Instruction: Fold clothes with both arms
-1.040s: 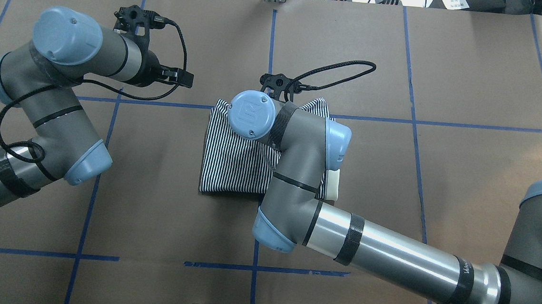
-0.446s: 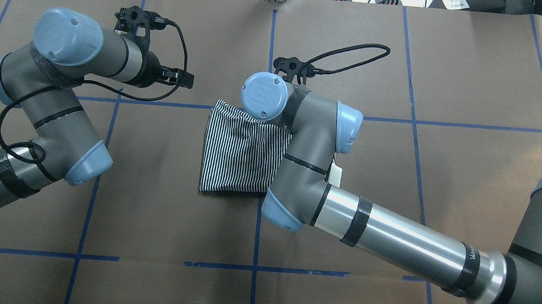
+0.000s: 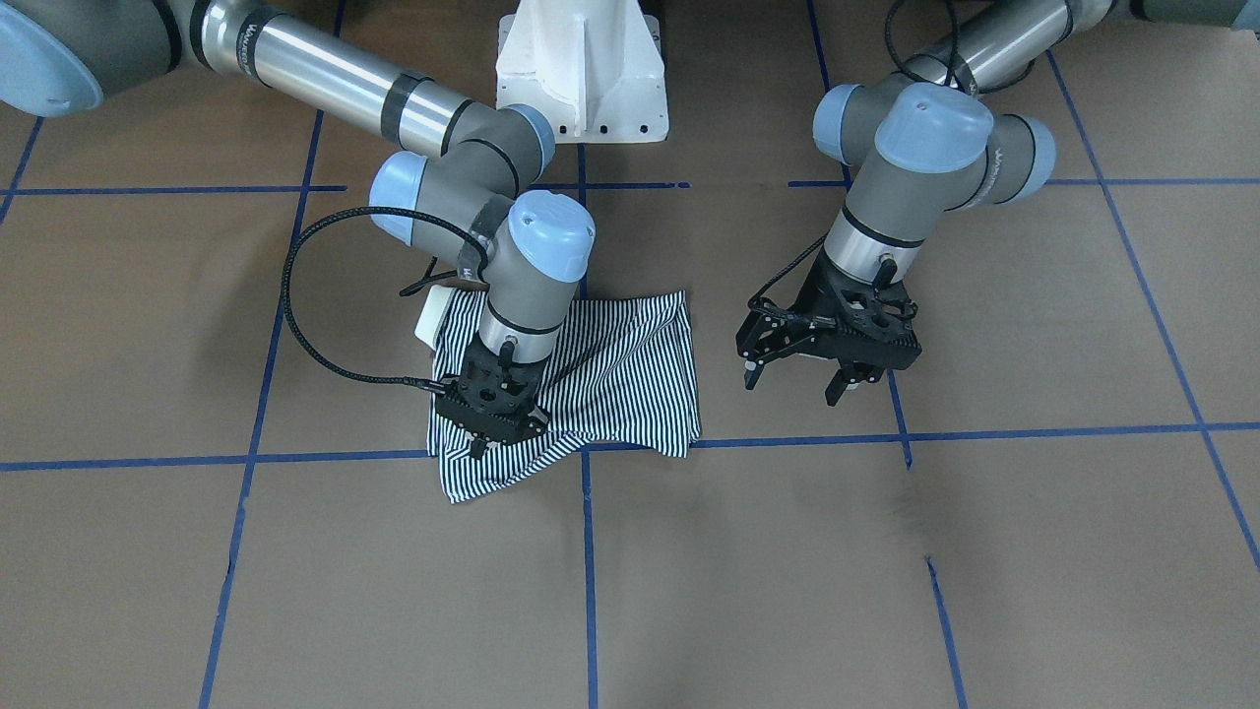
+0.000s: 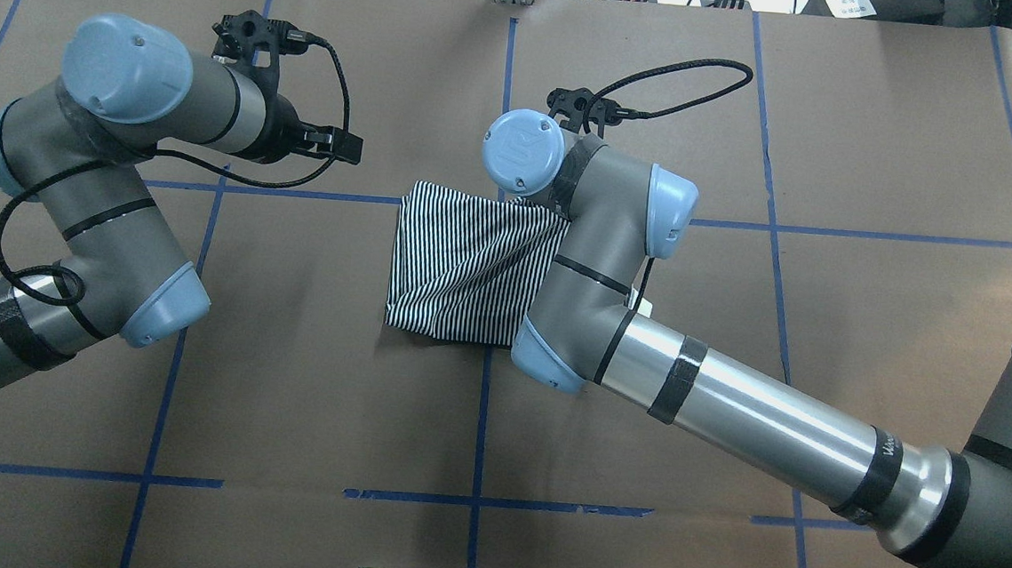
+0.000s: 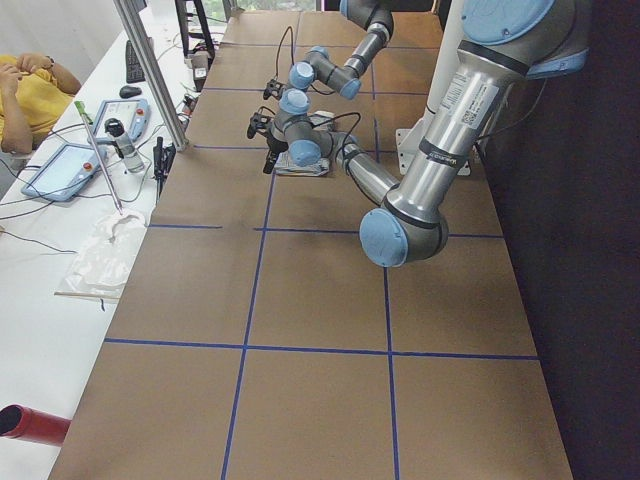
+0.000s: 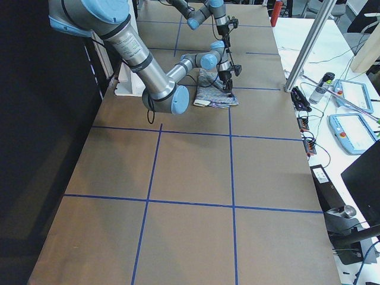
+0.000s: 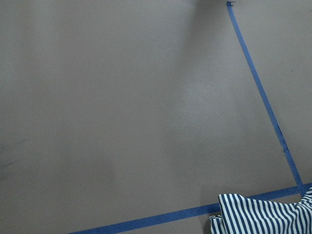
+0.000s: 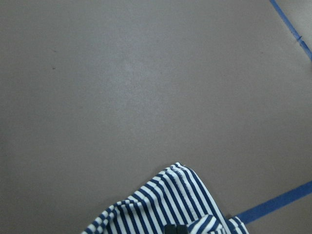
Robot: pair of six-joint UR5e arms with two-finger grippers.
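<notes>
The striped polo shirt [image 3: 610, 379] lies folded into a rough rectangle near the table's middle [image 4: 463, 263], its cream collar [image 3: 433, 317] peeking out by the right arm. My right gripper [image 3: 489, 425] points down at the shirt's far corner and is shut on the fabric, which creases toward it. In the right wrist view the striped cloth [image 8: 165, 207] bunches at the fingertips. In the overhead view the wrist hides this gripper. My left gripper [image 3: 793, 382] hovers open beside the shirt, apart from it, holding nothing. A corner of the shirt [image 7: 263, 214] shows in the left wrist view.
Brown paper with blue tape lines [image 4: 482, 425] covers the table. The white pedestal base [image 3: 581, 69] stands at the robot's side. Beyond the far edge are a metal post [image 5: 150, 70], pendants [image 5: 75, 165] and a seated person [image 5: 25, 90].
The right arm has moved away from the robot and to its right, dragging the shirt's gripped corner and near edge with it. The left arm has stayed still.
</notes>
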